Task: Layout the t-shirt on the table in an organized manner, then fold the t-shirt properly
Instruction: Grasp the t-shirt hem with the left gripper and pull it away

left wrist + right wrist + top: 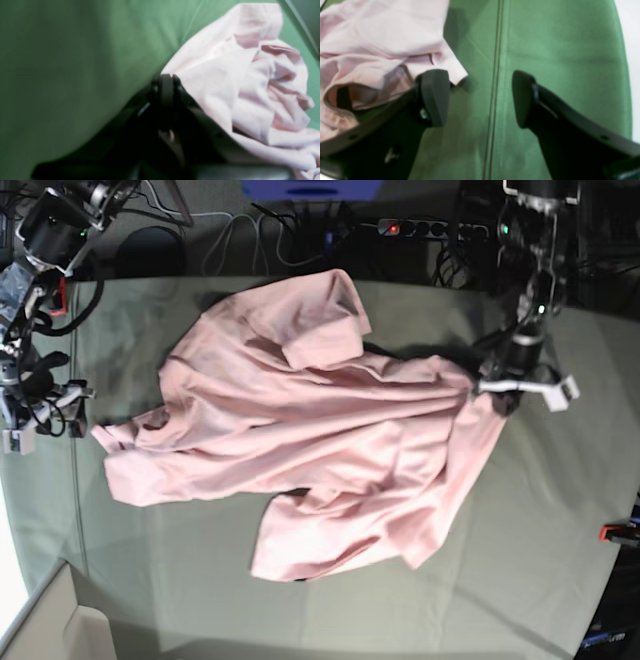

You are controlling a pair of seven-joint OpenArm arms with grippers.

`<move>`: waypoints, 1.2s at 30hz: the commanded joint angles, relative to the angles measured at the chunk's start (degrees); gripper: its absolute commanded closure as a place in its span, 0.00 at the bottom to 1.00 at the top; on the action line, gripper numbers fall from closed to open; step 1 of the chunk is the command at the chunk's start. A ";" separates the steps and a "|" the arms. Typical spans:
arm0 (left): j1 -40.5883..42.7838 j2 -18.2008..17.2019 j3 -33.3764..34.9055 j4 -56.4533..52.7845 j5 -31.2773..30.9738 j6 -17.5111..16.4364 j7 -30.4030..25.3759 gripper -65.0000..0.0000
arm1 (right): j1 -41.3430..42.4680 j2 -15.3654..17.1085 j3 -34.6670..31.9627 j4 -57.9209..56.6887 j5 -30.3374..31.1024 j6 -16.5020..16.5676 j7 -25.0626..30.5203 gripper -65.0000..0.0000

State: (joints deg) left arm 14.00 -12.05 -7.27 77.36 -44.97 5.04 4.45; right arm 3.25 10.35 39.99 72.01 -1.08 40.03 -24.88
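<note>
t-shirt (300,440): pale pink, plain on the side showing
surface (540,530): grey-green cloth from above, stronger green with a darker seam line in the wrist views
fingers (433,97): black
clamp (618,532): red

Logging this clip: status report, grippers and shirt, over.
Left gripper shut on the t-shirt edge. Right gripper open, jaws over the table beside a shirt corner. Shirt crumpled, not laid out. Nothing in the way.

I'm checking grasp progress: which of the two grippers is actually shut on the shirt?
The left gripper: it is shut on an edge of the t-shirt. The right gripper stands open beside the fabric, holding nothing.
</note>
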 commanded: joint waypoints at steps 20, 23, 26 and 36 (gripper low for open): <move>-20.37 -0.30 9.16 -0.66 0.88 0.19 10.54 0.40 | -7.42 -4.85 -4.43 11.03 1.13 -0.03 1.54 0.38; -27.93 0.05 14.87 -8.22 0.88 0.19 11.24 0.40 | -8.56 -4.94 -4.34 11.73 1.13 -0.03 1.54 0.38; -34.09 1.20 20.15 -16.31 0.88 0.19 11.24 0.40 | -9.00 -4.94 -4.16 11.73 1.13 -0.03 1.54 0.38; -40.24 2.78 27.18 -31.43 0.88 0.19 11.16 0.40 | -10.41 -4.77 -4.16 11.64 1.13 -0.03 1.54 0.38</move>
State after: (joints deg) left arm -24.53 -9.28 20.03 45.08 -44.01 5.58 16.51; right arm -7.60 4.75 35.64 82.63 -1.04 40.01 -24.80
